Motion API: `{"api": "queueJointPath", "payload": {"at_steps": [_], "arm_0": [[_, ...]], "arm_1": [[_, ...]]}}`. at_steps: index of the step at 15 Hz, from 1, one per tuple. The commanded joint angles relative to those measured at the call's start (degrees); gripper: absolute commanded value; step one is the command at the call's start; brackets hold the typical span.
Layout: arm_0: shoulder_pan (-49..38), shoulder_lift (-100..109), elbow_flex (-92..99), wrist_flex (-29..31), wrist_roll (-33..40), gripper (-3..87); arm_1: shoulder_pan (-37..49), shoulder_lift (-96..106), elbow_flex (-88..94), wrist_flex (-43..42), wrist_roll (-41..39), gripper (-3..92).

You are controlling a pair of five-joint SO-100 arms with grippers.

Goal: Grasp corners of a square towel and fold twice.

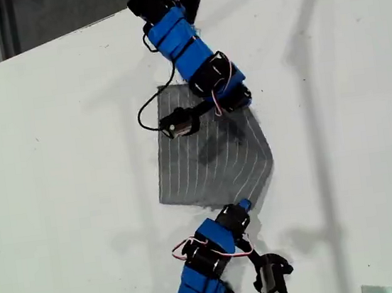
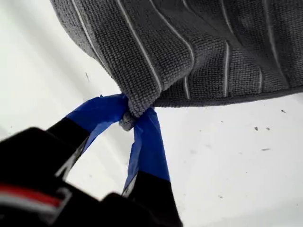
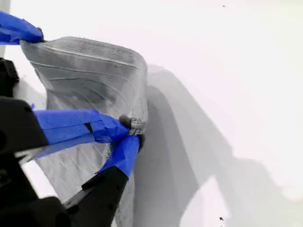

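One towel (image 1: 212,159) on one table (image 1: 56,171), two blue arms over it, so two claws: my first claw (image 2: 135,116), my second claw (image 3: 132,130).

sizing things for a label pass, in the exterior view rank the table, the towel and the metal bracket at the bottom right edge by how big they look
1. table, by far the largest, fills most of the view
2. towel
3. metal bracket, smallest, though it is cut off by the picture's edge, so its full size is unsure
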Motion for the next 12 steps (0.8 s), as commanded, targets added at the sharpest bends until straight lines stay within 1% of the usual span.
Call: {"api": "queueJointPath", "payload": {"at_steps": [1, 3, 5, 6, 8, 10, 12], "arm_0": [[-7.3, 1.2, -7.0, 4.4, 4.3, -0.3], [-15.1, 1.6, -8.1, 6.1, 6.9, -0.3], [-23.2, 2.6, -7.1, 8.1, 6.5, -0.3], [-26.9, 2.8, -5.1, 8.0, 6.4, -0.3], [-32.5, 1.0, -1.4, 5.4, 8.3, -0.3], [-35.9, -1.8, -0.4, 4.3, 9.8, -0.3], [-39.1, -4.1, 1.9, 1.9, 10.5, -0.3]], "arm_1": [[3.8, 10.4, 1.9, 2.5, -0.8, -0.1], [8.8, 19.0, 11.4, 3.3, 0.6, -0.1], [14.9, 26.2, 19.6, 6.2, 3.6, -0.1], [18.0, 28.7, 23.6, 6.0, 3.7, -0.1], [22.9, 31.7, 28.8, 5.1, 2.8, -0.1], [26.5, 34.8, 34.2, 4.6, 2.7, -0.1], [30.3, 36.7, 41.7, 2.9, 2.7, -0.1]]}}
